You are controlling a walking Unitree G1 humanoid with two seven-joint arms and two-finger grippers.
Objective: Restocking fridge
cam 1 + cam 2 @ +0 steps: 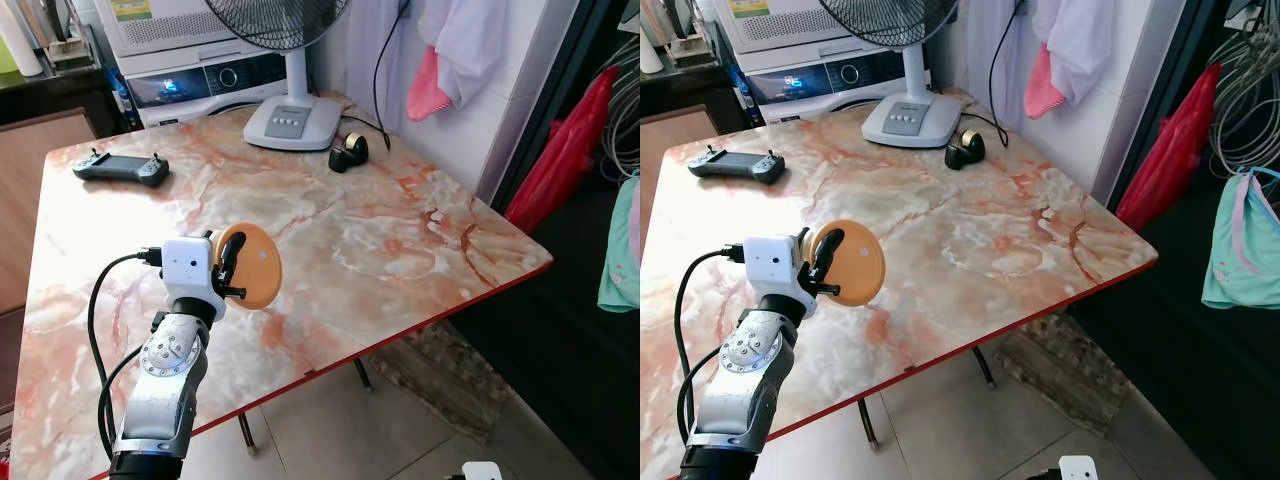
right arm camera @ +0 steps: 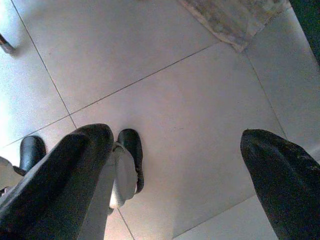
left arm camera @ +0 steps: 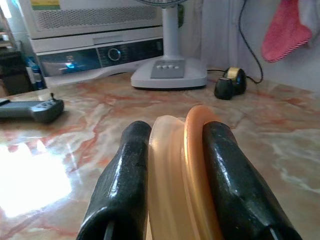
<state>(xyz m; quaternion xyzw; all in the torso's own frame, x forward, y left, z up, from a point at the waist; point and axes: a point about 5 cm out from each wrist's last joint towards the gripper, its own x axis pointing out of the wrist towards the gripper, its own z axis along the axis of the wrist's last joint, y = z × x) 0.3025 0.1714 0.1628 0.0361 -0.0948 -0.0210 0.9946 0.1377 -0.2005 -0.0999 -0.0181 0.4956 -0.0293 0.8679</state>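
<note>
Held on edge above the near part of the pink-veined marble desk [image 1: 400, 250]: flat round orange lidded container [image 1: 252, 266], pinched between left gripper [image 3: 170, 150] fingers, likely for carrying fridgeward. Right gripper [image 2: 175, 165] fingers spread wide, idle over pale floor tiles [image 2: 150, 60].

We are in a lived-in home, in what looks like a utility or laundry corner. A square marble-patterned bench with a red edge [image 1: 400, 250] stands on a pale tiled floor [image 2: 165, 100]. Behind it we see a white front-loading washing machine with a lit display [image 1: 200, 85], and on the bench a white pedestal fan with a button panel on its base [image 1: 293, 120], its black cord running up the white tiled wall [image 1: 470, 130]. A pink cloth and white garments hang from that wall [image 1: 445, 60], a red plastic bag [image 1: 565, 150] hangs by a dark doorway, and a turquoise garment [image 1: 1240, 245] dangles nearby.
</note>
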